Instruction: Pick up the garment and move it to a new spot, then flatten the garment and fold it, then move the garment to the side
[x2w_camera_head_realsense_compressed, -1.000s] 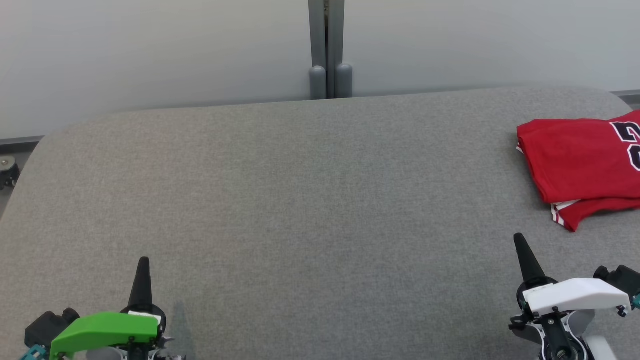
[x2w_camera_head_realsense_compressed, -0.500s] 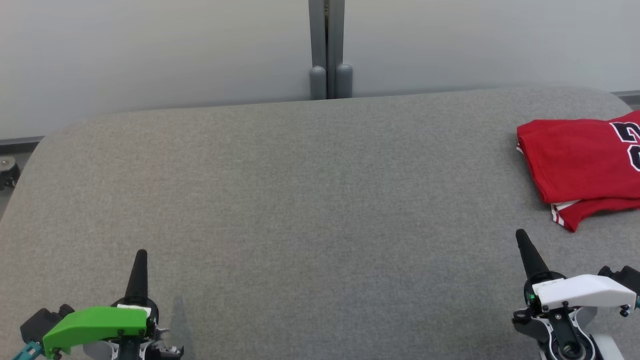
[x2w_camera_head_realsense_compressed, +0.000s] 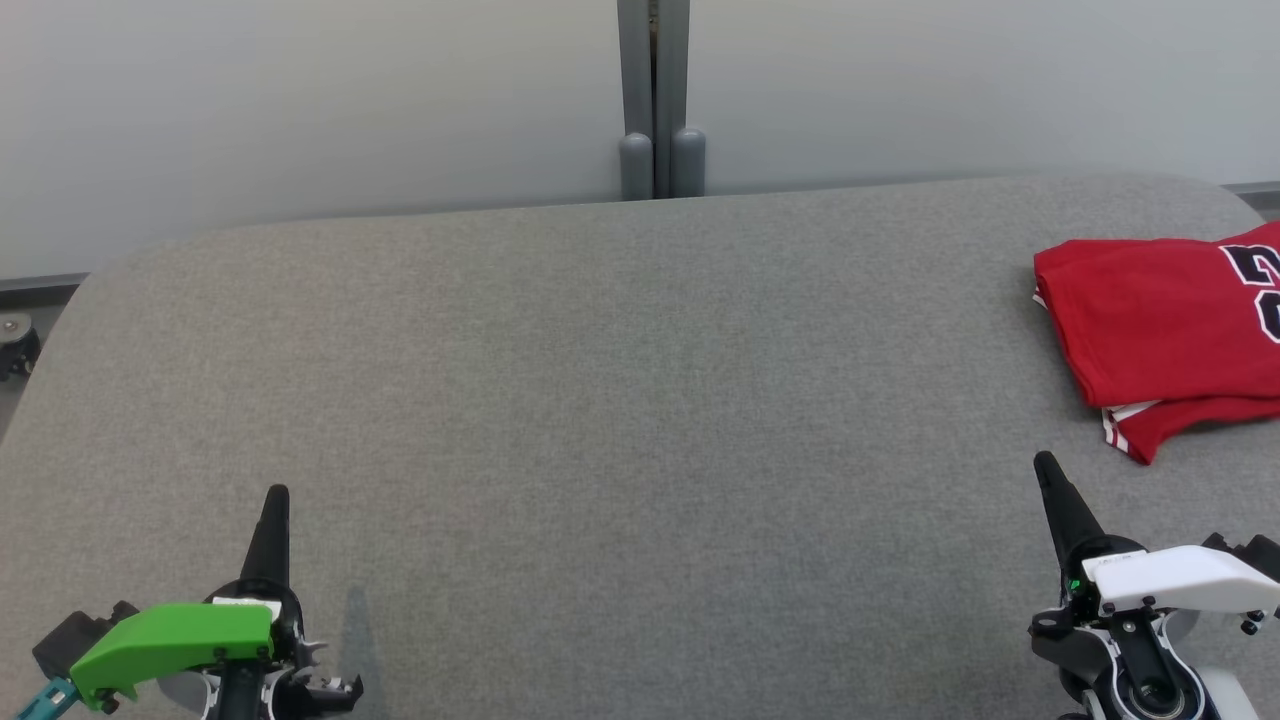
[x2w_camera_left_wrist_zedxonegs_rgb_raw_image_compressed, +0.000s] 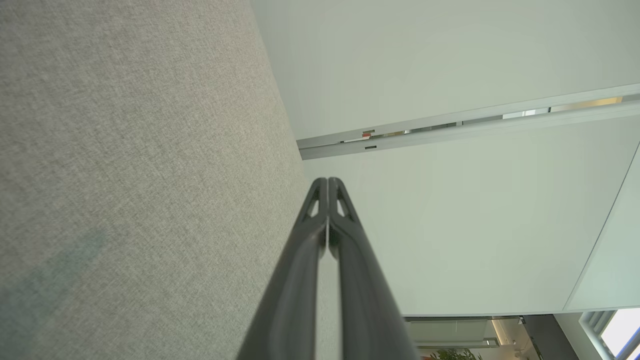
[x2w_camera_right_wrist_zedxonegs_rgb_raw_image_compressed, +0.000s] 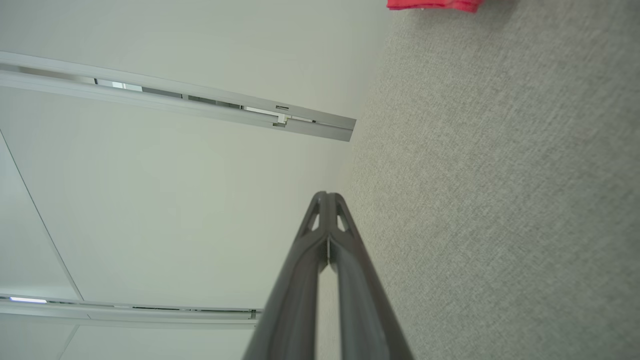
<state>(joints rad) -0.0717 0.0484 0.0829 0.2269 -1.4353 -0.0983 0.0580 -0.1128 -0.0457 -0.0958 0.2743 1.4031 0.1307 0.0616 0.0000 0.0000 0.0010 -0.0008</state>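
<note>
1. In the head view the folded red garment (x2w_camera_head_realsense_compressed: 1150, 320) lies at the worktop's (x2w_camera_head_realsense_compressed: 640, 400) right, cut off by the frame.
2. Wrist views show me left pincer (x2w_camera_left_wrist_zedxonegs_rgb_raw_image_compressed: 328, 182) and right pincer (x2w_camera_right_wrist_zedxonegs_rgb_raw_image_compressed: 327, 196) pressed closed, empty.

The garment (x2w_camera_head_realsense_compressed: 1150, 320) is a red jersey folded into a compact stack of layers. It lies flat on the grey table (x2w_camera_head_realsense_compressed: 600, 400) at about 3 o'clock in the head view. Dark numerals outlined in white show on top, and white-striped trim peeks out at its near edge. The frame's right edge cuts it off.
</note>
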